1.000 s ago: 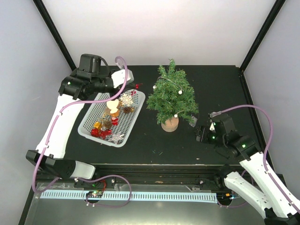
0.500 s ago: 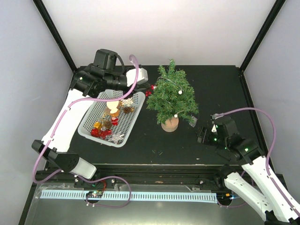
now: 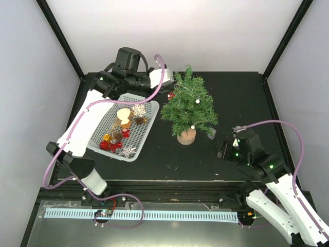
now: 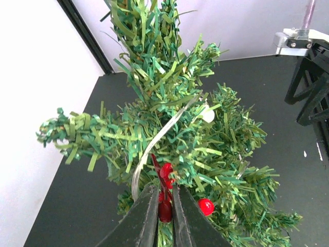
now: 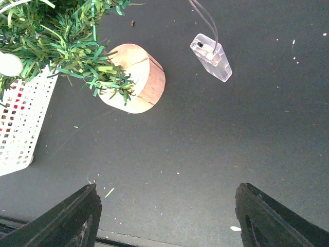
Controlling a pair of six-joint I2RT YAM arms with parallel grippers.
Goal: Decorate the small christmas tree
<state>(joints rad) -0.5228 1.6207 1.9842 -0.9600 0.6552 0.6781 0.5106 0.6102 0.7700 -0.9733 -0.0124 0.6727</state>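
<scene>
Two arms in shot. Nearest the front edge, the right gripper (image 5: 167, 216) hangs over the black table (image 3: 154, 164) w/ jaws spread wide and nothing btwn them; it sits right of the tree's foot. Just beyond it a clear battery box (image 5: 211, 57) lies flat on the table, a thin wire running off twd the branches. The small christmas tree (image 3: 188, 105) stands upright approx mid-table on its round wooden base (image 5: 138, 77), which is apart from the box. White bulbs (image 4: 207, 114) and a pale cord (image 4: 154, 144) show among the needles. Left of the tree the white basket (image 3: 105, 121) lies slantwise, one corner near the base but not touching. Inside: a wooden snowflake (image 3: 139, 109), pine cones, red & gold bits, and a 2nd snowflake at the near end. Farthest back, the left gripper (image 4: 164, 216) reaches in at the tree's upper left side, fingers pinched tight on a red berry ornament (image 4: 165, 172) that is pressed into the branches. One more red ball (image 4: 206, 206) shows in the needles just right of the fingers.
</scene>
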